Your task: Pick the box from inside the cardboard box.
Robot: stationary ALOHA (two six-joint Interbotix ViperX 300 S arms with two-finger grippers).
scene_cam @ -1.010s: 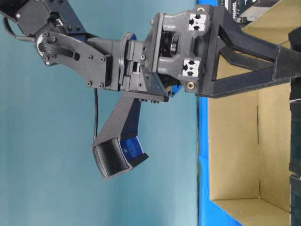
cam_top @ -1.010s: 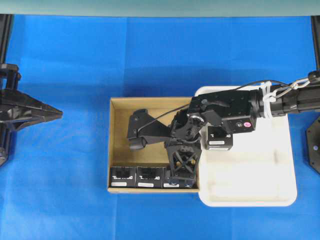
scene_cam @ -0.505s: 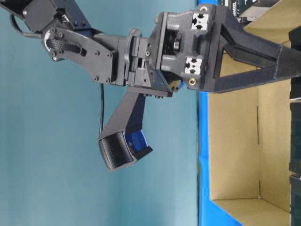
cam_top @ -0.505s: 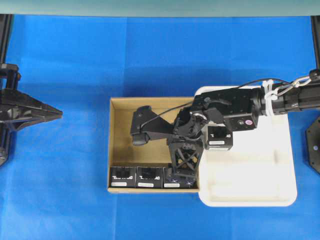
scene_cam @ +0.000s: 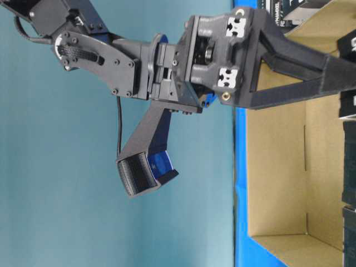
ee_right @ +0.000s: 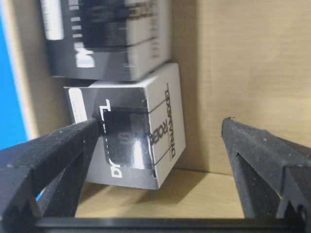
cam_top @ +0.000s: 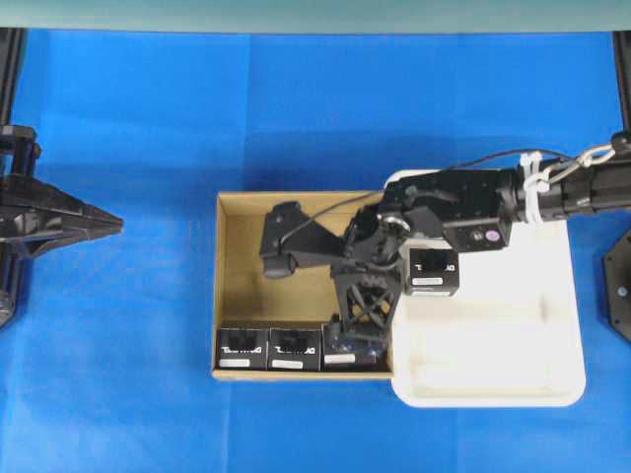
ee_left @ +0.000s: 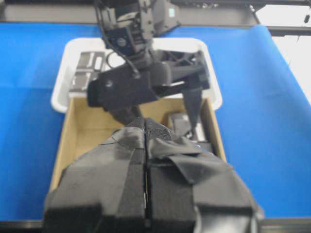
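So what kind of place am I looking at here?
Probably a robotics lab test bench: a blue-covered table, two robot arms, the right pincer open over a cardboard box of small black boxes, beside a white tray.

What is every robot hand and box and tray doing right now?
right gripper: open, reaching down into the cardboard box, holding nothing.
left gripper: shut, empty.
cardboard box: open on top, three black boxes along one wall.
rightmost black box: upright between the right gripper's open fingers, not gripped.
white tray: three black boxes inside, partly under the right arm.
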